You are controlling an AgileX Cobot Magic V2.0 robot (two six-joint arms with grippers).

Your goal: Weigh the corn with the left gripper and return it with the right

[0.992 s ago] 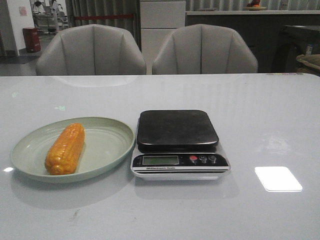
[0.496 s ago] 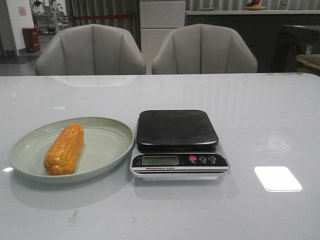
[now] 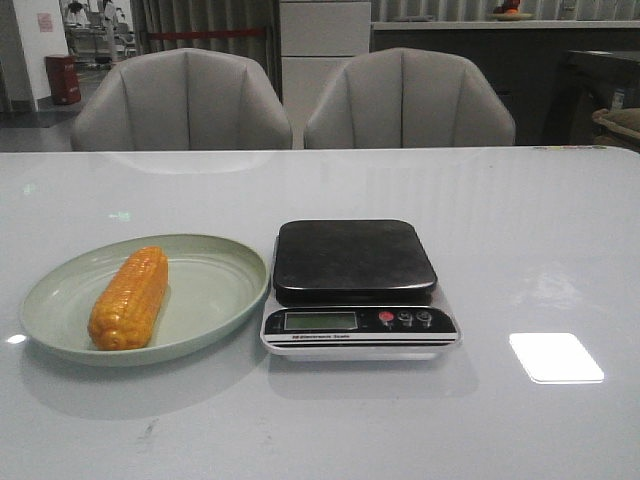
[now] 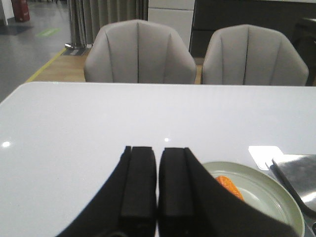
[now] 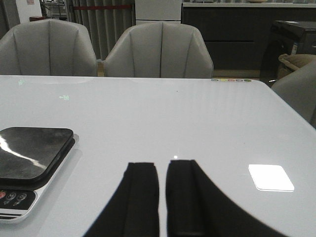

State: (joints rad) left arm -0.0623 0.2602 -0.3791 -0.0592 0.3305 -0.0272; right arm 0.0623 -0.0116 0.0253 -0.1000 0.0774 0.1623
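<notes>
The corn [image 3: 129,298] lies on the green plate [image 3: 215,300] at the near left of the desk [image 3: 520,240], with its length running from near to far. The scale [image 3: 355,290] stands just right of the plate, and its black platform is bare. Judging by this, the task is at its very beginning: nothing is lifted yet.

The front view shows no arm at all. Only the wrist views show them. The left claw [image 4: 158,185] is slightly open, its pads a little apart, holding nothing, and it hangs left of the plate. The right claw [image 5: 162,197] is almost closed, with a thin gap, and empty, on the right of the scale.

For the next move, the left claw probably must open wide and come over the middle of the cob.
</notes>
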